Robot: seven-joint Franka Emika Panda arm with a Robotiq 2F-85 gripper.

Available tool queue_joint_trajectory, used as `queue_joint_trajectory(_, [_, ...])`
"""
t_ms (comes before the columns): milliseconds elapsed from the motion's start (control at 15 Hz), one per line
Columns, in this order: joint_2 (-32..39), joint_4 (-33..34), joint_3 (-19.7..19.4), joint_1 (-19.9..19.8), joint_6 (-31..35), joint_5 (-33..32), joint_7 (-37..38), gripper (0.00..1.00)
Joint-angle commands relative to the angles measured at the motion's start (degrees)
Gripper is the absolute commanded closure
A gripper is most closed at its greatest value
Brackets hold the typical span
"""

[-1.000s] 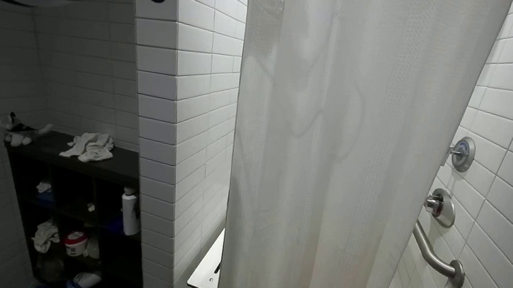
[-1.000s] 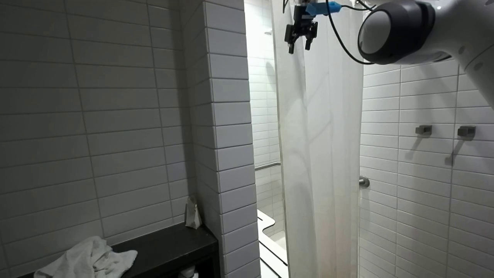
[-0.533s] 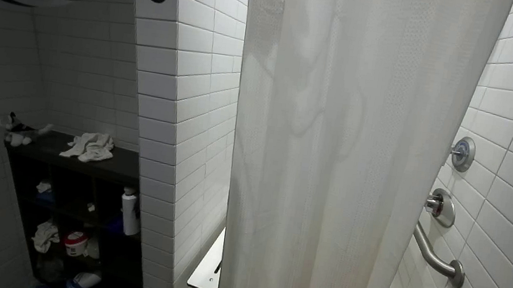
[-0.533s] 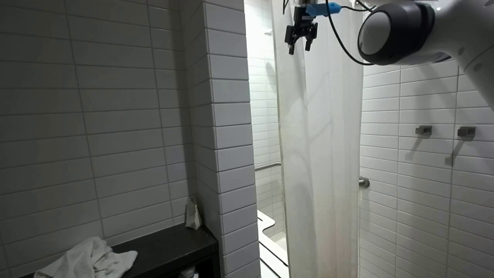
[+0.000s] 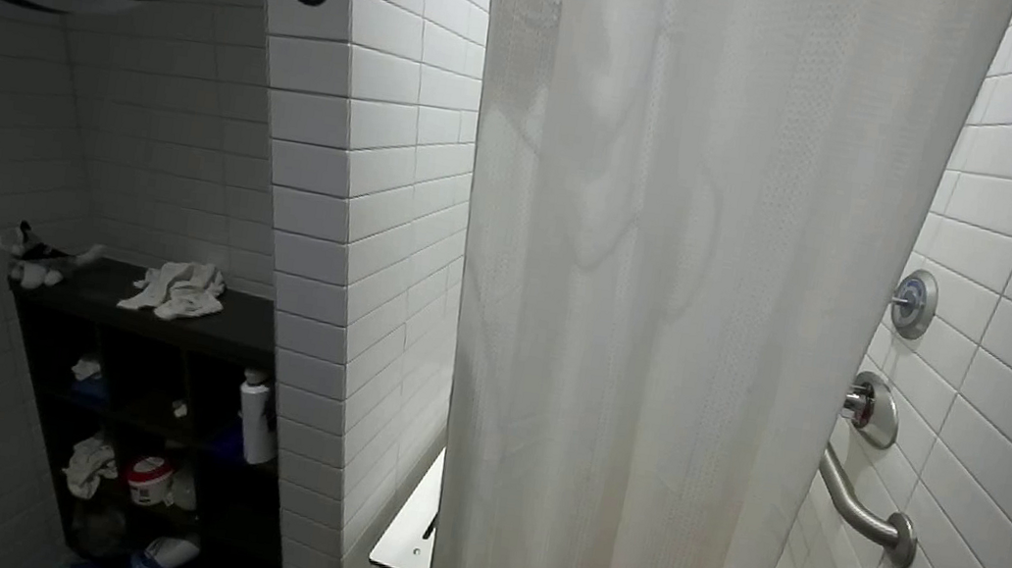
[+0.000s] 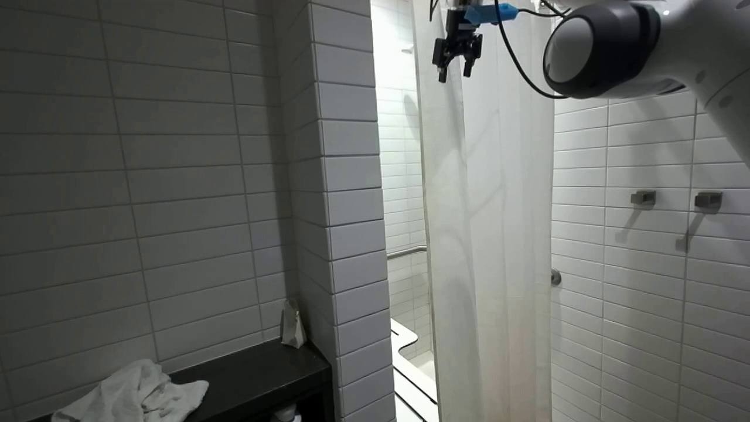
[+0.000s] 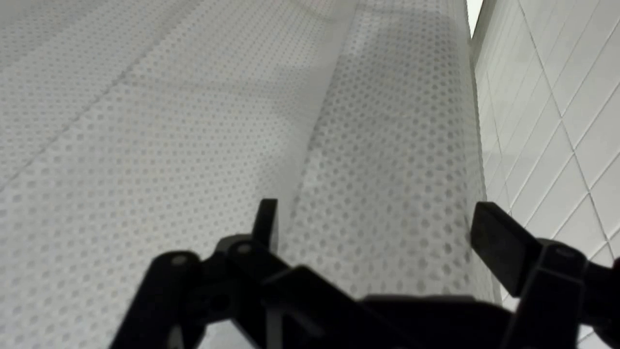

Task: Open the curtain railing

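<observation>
Black fingers [image 7: 506, 252] stand spread wide; whether they touch the white curtain [image 7: 378, 169] I cannot tell. In the wrist view it shows right across their gap, its edge passing by one of them, and in both exterior views it drops well below them. Close above are a blue wrapped piece [image 6: 491, 13] and a looping black cable [image 6: 515, 57]. A tiled pillar [image 6: 354, 205] stands near the curtain, which partly hides a white bench [image 5: 411, 533]. Farther out, a dark shelf [image 5: 248, 319] bears a white cloth [image 5: 180, 290].
</observation>
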Motion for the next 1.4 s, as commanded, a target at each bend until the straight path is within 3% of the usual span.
queue_joint_trajectory(0, [2.64, 4.88, 0.49, -0.55, -2.22, -0.01, -0.07, 0.00])
queue_joint_trajectory(867, [3.32, 5.66, 0.41, -0.70, -2.34, -0.11, 0.44, 0.00])
queue_joint_trajectory(1000, [4.10, 6.27, 0.14, -0.65, -1.07, -0.51, 1.56, 0.00])
queue_joint_trajectory(1067, [2.08, 2.24, -0.17, -0.11, 1.30, -1.08, 2.39, 0.00])
queue_joint_trajectory(1333, [4.35, 3.87, -0.32, -0.22, 3.44, -1.20, 5.28, 0.00])
